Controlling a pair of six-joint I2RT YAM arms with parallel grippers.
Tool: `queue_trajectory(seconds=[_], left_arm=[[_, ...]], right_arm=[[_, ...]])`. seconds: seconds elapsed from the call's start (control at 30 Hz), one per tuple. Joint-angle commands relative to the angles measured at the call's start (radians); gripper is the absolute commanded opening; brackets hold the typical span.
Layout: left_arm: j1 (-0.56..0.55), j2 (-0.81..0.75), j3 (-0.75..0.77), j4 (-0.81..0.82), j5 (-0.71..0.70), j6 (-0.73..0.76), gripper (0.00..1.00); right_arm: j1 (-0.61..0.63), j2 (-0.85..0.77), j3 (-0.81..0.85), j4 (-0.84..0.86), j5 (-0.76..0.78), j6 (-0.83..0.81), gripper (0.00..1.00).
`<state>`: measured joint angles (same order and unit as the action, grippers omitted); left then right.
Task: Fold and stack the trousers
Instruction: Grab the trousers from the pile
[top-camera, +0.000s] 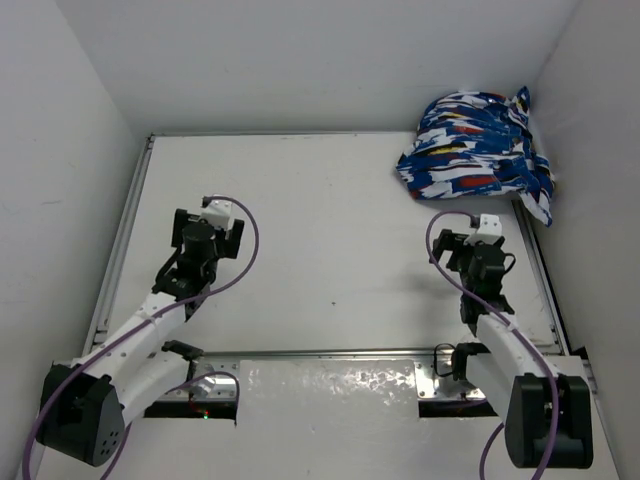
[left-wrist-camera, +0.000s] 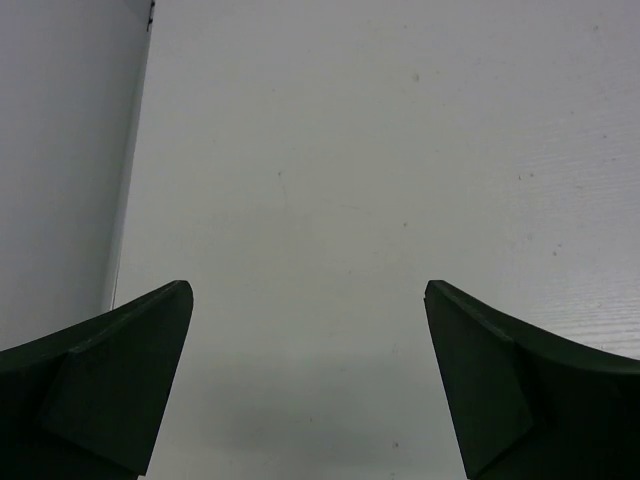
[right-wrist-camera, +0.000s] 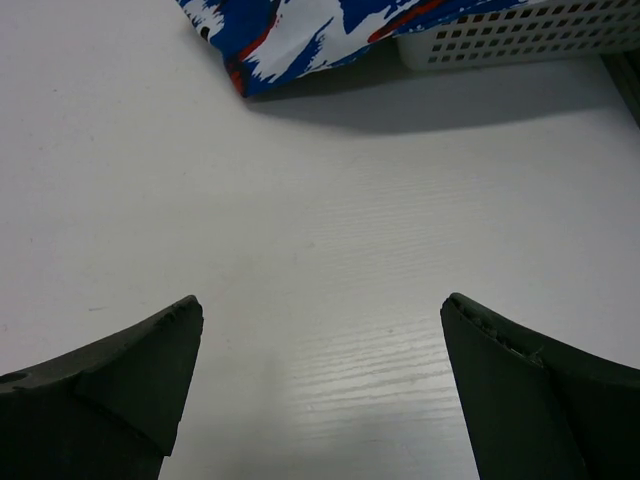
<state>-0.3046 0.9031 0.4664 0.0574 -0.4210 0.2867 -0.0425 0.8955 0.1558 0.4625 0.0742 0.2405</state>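
Two claws, the left gripper (left-wrist-camera: 308, 295) and right gripper (right-wrist-camera: 322, 305), hang wide open holding nothing, since the trousers (top-camera: 478, 145) lie heaped over a basket (right-wrist-camera: 520, 35) at upper right, likeliest the right gripper's first reach.

The trousers (top-camera: 475, 150) at the far right corner of the table (top-camera: 330, 200) are soft cloth, crumpled and not shiny. They hang over a white basket (right-wrist-camera: 520, 35) of hard plastic, full of small square holes. The table is white and dull, with fine lines like wood grain. Along its near edge lies a shiny, crinkly metal strip (top-camera: 330, 385). The left gripper (left-wrist-camera: 308, 290) and the right gripper (right-wrist-camera: 322, 300) have dark, dull fingers (left-wrist-camera: 100, 380)
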Motion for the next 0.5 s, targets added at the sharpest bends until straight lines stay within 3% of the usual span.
queue_trajectory(seconds=[0.0,0.07,0.17,0.2,0.23,0.27,0.3,0.33,0.4,0.47], left_arm=[[-0.014,-0.027,-0.011,0.019,-0.107,-0.089,1.00],[-0.016,-0.027,-0.026,0.021,-0.134,-0.057,1.00],[-0.019,-0.015,-0.023,-0.010,-0.035,0.070,1.00],[-0.019,-0.001,-0.011,-0.046,-0.032,0.063,1.00],[-0.019,0.006,0.007,-0.068,-0.021,0.054,1.00],[-0.024,0.016,0.027,-0.112,0.007,0.052,1.00],[-0.027,0.026,0.070,-0.140,0.080,0.045,1.00],[-0.030,0.057,0.093,-0.193,0.117,0.034,1.00],[-0.051,0.127,0.175,-0.259,0.200,0.019,1.00],[-0.068,0.184,0.263,-0.290,0.228,0.016,1.00]], right_arm=[[-0.002,-0.015,0.074,-0.036,-0.031,0.019,0.99],[-0.003,0.003,0.156,-0.092,-0.069,0.034,0.99],[-0.003,0.095,0.367,-0.219,-0.129,0.025,0.95],[-0.003,0.135,0.443,-0.278,-0.116,0.032,0.84],[-0.008,0.181,0.524,-0.344,-0.062,0.049,0.63],[-0.031,0.294,0.718,-0.505,-0.021,0.077,0.28],[-0.049,0.359,0.823,-0.583,0.004,0.104,0.18],[-0.069,0.425,0.915,-0.640,0.012,0.156,0.16],[-0.109,0.619,1.234,-0.737,-0.001,0.201,0.57],[-0.125,0.807,1.371,-0.778,-0.004,0.210,0.75]])
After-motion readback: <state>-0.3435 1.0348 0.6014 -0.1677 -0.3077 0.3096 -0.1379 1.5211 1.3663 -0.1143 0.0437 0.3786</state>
